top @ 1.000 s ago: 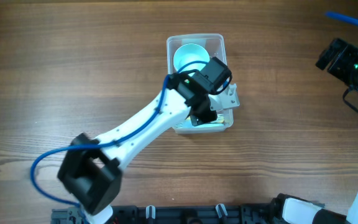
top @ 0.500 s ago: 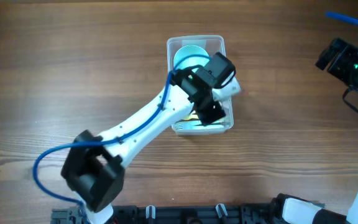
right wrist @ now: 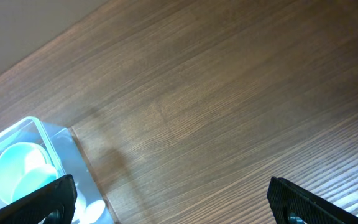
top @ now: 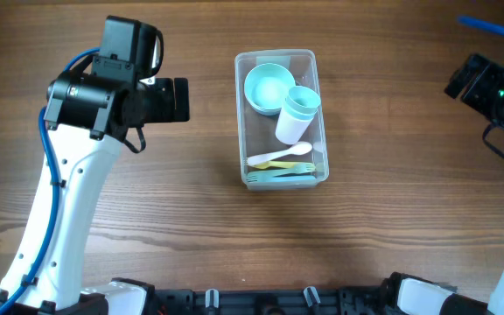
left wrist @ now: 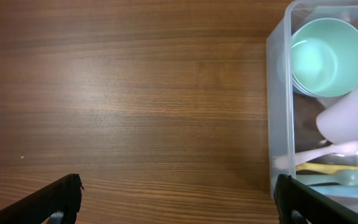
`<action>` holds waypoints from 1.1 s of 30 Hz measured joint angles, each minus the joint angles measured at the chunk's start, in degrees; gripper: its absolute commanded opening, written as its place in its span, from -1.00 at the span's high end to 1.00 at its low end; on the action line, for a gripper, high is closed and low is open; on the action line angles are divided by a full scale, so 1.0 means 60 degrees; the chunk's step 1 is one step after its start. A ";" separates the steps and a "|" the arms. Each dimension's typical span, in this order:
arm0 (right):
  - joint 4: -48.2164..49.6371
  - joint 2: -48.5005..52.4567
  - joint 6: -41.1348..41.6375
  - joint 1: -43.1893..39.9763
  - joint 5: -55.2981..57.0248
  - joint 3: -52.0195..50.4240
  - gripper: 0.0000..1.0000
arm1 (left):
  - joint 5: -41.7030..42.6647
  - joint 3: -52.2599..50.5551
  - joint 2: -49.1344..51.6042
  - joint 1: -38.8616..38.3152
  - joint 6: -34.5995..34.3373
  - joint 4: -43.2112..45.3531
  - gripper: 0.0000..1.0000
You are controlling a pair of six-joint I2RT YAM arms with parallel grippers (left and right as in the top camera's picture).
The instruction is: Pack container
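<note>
The clear rectangular container [top: 241, 122] stands at the table's middle. Inside it are stacked teal bowls [top: 268, 86], a tilted stack of cups [top: 297, 114] with a light blue one innermost, and pastel cutlery [top: 280, 166] at the near end. My left gripper [top: 182, 101] hangs open and empty to the left of the tub, apart from it. In the left wrist view its black fingertips [left wrist: 61, 198] flank bare wood, with the container [left wrist: 277, 124], bowls [left wrist: 328, 56], a cup [left wrist: 352, 119] and a pink spoon [left wrist: 319, 154] at the right. My right gripper [top: 456, 83] stands open and empty at the far right.
Wood-grain table [top: 147, 201] on all sides of the tub. The right wrist view shows the container's corner [right wrist: 55, 146] at its lower left, a pale background strip at top left, and wood between the fingers [right wrist: 316, 202].
My left arm has pulled out of the container and swung far left, and its gripper has opened. The cups now lie uncovered in the tub. The right arm has not moved.
</note>
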 measured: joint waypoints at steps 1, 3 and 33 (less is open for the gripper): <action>0.0000 0.0000 0.0000 0.0000 0.0000 0.0000 -1.00 | 0.0000 0.0000 0.0000 0.0015 -0.0036 0.0000 -0.99; 0.0000 0.0000 0.0000 0.0000 0.0000 0.0000 -1.00 | 0.0004 0.0000 0.0000 0.0018 -0.0076 0.0004 -0.99; 0.0004 0.0000 0.0000 0.0000 0.0000 -0.0004 -0.99 | 0.3016 0.0022 0.4626 -0.3169 0.0328 0.6648 -0.45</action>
